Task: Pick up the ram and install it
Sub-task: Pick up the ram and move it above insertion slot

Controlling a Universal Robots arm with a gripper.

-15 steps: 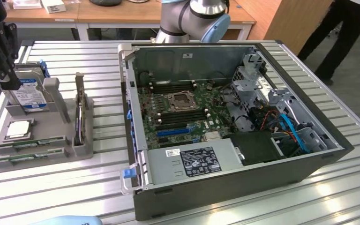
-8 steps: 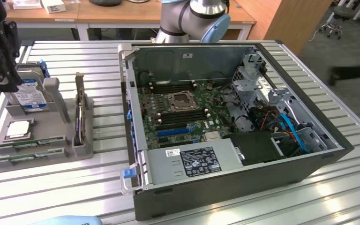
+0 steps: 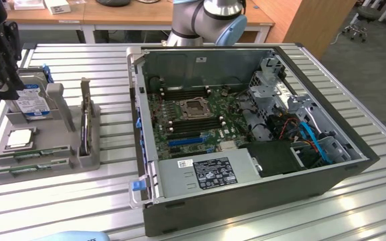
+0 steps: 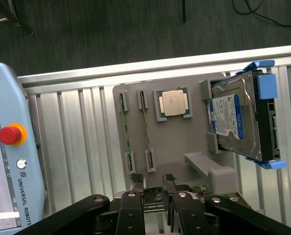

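Two green ram sticks (image 3: 32, 153) (image 3: 28, 169) lie side by side in slots of the grey parts tray (image 3: 45, 175) at the exterior view's left. In the wrist view the same sticks (image 4: 124, 132) (image 4: 146, 131) stand on edge in the tray (image 4: 194, 147). My black gripper (image 3: 8, 93) hangs above the tray's far end, over the hard drive. Its fingers (image 4: 138, 185) are spread apart, and the gripper (image 4: 154, 188) is open with nothing held. The open computer case (image 3: 247, 125) shows the motherboard with dark memory slots (image 3: 191, 123) beside the CPU socket.
A square silver CPU (image 4: 172, 103) and a blue-labelled hard drive (image 4: 233, 122) share the tray. A dark card (image 3: 86, 120) stands upright in the tray's holder. A teach pendant (image 4: 8, 147) lies beside the tray. The slatted metal table (image 3: 354, 75) carries everything.
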